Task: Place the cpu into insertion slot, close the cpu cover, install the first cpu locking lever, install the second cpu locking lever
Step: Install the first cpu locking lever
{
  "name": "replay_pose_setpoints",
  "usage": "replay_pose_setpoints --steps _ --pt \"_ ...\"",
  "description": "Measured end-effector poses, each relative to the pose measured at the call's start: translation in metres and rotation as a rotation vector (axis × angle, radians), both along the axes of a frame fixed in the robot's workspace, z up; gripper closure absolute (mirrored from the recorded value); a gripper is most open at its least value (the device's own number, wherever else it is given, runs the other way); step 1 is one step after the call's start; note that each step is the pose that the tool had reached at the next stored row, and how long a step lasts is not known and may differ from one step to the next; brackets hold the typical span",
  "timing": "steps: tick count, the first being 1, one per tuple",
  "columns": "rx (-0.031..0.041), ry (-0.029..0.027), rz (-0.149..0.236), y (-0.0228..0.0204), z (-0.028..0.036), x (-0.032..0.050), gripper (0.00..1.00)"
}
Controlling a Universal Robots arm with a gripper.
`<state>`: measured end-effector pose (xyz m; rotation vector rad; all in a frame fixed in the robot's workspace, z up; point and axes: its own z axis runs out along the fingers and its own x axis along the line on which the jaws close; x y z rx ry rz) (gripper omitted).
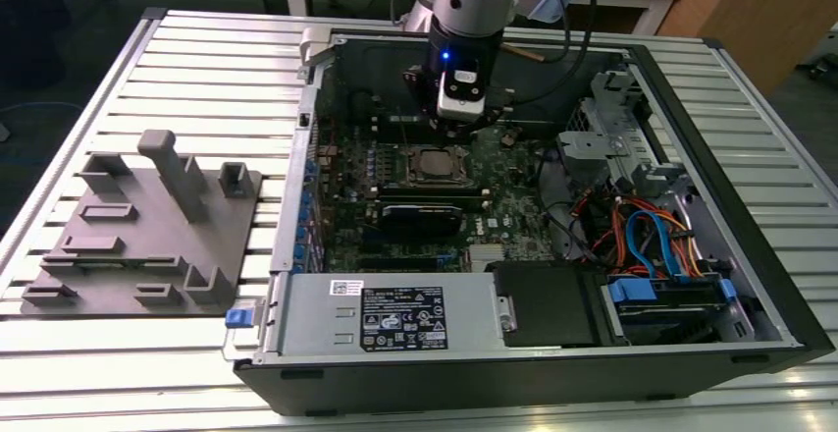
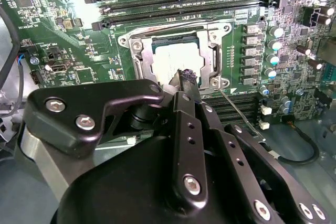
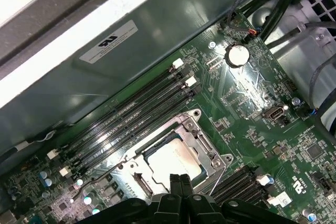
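Hovering above the cpu (image 2: 176,59) (seated in place), the gripper (image 2: 187,77) is pressed together.

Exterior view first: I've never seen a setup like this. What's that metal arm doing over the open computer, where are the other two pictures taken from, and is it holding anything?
The exterior view shows one robot arm reaching down into an open computer case that lies on a slatted table. At the exterior view's left sits a grey block of holders. The two wrist views come from cameras riding on the arm. They look down past its gripper at the green circuit board. There the cpu, a flat silver square, lies inside the cpu cover, a metal frame. The gripper, shut, hangs close above them, holding nothing I can see.
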<state>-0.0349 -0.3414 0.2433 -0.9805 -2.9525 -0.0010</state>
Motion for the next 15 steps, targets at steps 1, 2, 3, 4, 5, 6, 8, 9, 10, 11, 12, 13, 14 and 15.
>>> replay_pose_setpoints --steps 1,2,3,4,5,6,8,9,10,11,12,13,14,15 --pt "0.0000 0.0000 0.000 0.0000 0.0000 0.0000 0.90" --pt "0.0000 0.0000 0.000 0.0000 0.0000 0.0000 0.90" --pt "0.0000 0.0000 0.000 0.0000 0.0000 0.0000 0.90" --pt "0.0000 0.0000 0.000 0.0000 0.0000 0.0000 0.90" --pt "0.0000 0.0000 0.000 0.0000 0.0000 0.0000 0.90" --pt "0.0000 0.0000 0.000 0.0000 0.0000 0.0000 0.90" --pt "0.0000 0.0000 0.001 0.0000 0.0000 0.0000 0.90" --pt "0.0000 0.0000 0.001 0.0000 0.0000 0.0000 0.90" --pt "0.0000 0.0000 0.001 0.0000 0.0000 0.0000 0.90" --pt "0.0000 0.0000 0.001 0.0000 0.0000 0.0000 0.90" --pt "0.0000 0.0000 0.004 0.0000 0.0000 0.0000 0.90" --pt "0.0000 0.0000 0.009 0.0000 0.0000 0.0000 0.90" --pt "0.0000 0.0000 0.016 0.0000 0.0000 0.0000 0.90" --pt "0.0000 0.0000 0.027 0.0000 0.0000 0.0000 0.90"
